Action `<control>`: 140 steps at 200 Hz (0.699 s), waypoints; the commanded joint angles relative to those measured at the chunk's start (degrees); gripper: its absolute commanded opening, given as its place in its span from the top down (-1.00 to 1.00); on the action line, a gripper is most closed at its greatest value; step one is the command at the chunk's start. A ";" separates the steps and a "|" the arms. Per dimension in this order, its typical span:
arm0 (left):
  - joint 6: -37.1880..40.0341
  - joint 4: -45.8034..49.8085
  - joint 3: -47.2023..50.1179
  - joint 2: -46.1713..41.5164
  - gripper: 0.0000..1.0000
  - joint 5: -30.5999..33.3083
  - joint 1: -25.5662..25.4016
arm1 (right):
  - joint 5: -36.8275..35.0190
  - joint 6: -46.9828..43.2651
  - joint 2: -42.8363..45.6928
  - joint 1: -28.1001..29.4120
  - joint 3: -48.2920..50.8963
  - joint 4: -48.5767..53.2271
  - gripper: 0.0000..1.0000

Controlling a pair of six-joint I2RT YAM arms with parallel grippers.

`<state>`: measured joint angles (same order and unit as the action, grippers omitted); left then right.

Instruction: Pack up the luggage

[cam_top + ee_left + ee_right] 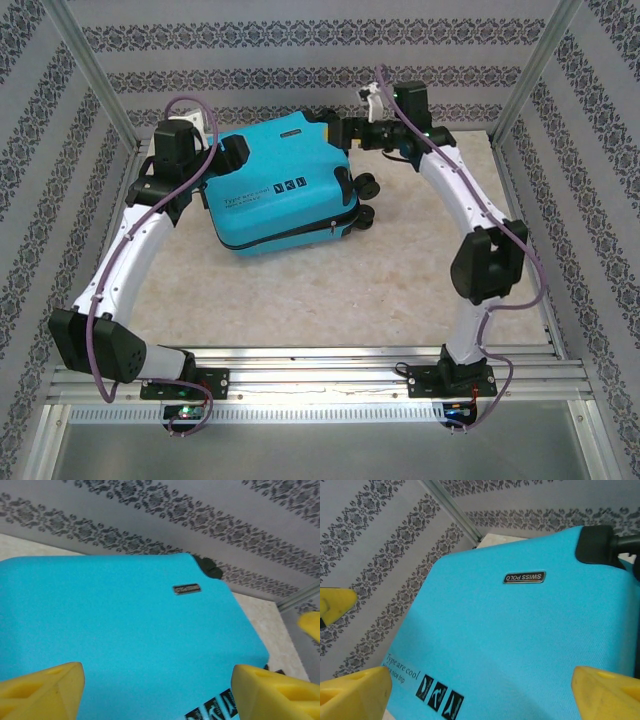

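Observation:
The luggage point(280, 190) is a turquoise hard-shell suitcase lying flat and closed at the back middle of the table, its black wheels point(367, 186) pointing right. My left gripper point(228, 158) hangs over its left back edge. In the left wrist view the gripper point(157, 680) is open, its yellow fingers point(40, 692) wide apart above the luggage's shell point(125, 620). My right gripper point(352, 130) hovers at the back right corner. Seen from the right wrist, this gripper point(480, 685) is open too, over the luggage's shell point(520, 630) and its badge point(524, 577). Neither gripper holds anything.
Patterned walls point(300, 60) with metal corner posts point(95, 75) close in the back and both sides, right behind the luggage. Bare beige tabletop point(320, 290) stretches in front of the luggage to the metal rails point(320, 365) at the near edge.

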<state>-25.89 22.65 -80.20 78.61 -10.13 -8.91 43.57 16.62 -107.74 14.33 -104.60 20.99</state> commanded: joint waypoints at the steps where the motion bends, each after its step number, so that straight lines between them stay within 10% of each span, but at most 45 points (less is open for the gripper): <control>1: 2.56 5.00 2.49 -2.97 -0.55 6.76 0.28 | -3.49 -2.73 6.27 -0.42 8.07 -2.05 -0.79; 89: -3.06 -2.10 16.92 -3.11 -0.50 6.50 2.62 | -33.32 -1.42 39.29 14.64 53.79 -17.56 -0.54; 140: -3.56 -13.28 16.87 2.38 -0.49 0.85 2.73 | -45.74 4.78 33.51 24.06 66.16 -31.85 -0.32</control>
<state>-28.53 18.06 -62.70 77.54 -4.69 -6.61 7.07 18.11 -70.00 35.42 -39.99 -1.78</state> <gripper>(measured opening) 0.750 0.675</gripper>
